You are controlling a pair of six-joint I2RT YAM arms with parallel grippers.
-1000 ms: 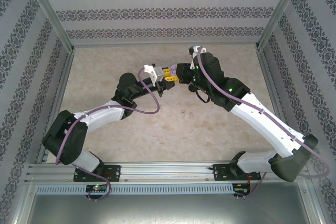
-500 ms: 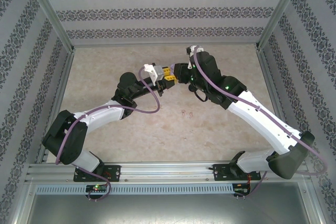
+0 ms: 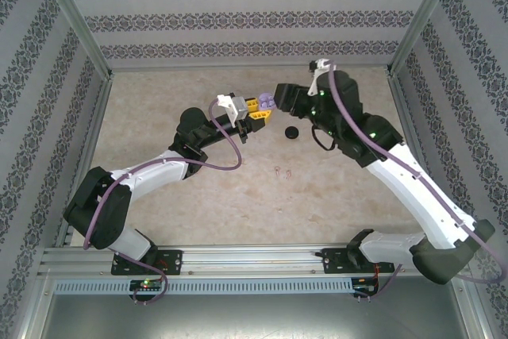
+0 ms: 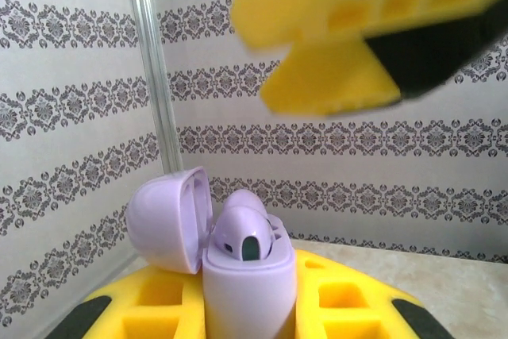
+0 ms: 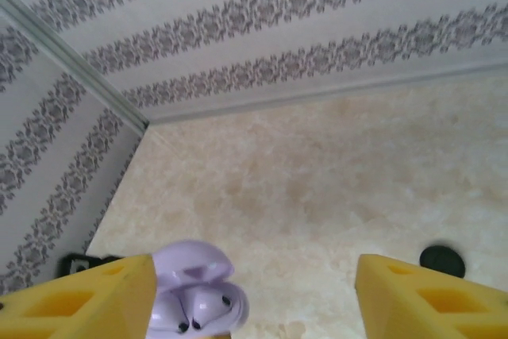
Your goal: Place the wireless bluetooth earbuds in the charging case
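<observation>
My left gripper (image 3: 258,107) is shut on an open purple charging case (image 3: 268,102) and holds it up above the table. In the left wrist view the case (image 4: 250,283) stands upright between my yellow fingers (image 4: 349,299), lid (image 4: 168,220) swung left, with purple earbuds (image 4: 246,232) seated in it. My right gripper (image 3: 279,98) hangs just right of the case with its jaws open and empty. Its wrist view shows the case (image 5: 194,295) by the left finger (image 5: 87,295), with two earbuds (image 5: 202,307) inside.
A round black case (image 3: 291,132) lies on the table below the grippers, also seen as a black case (image 5: 442,260) in the right wrist view. Two small reddish marks are on the table top at mid-table. Patterned walls and metal posts enclose the table.
My right gripper has opened and drawn back to the right, away from the purple case. The black case below it has come into sight. The left arm has held still.
</observation>
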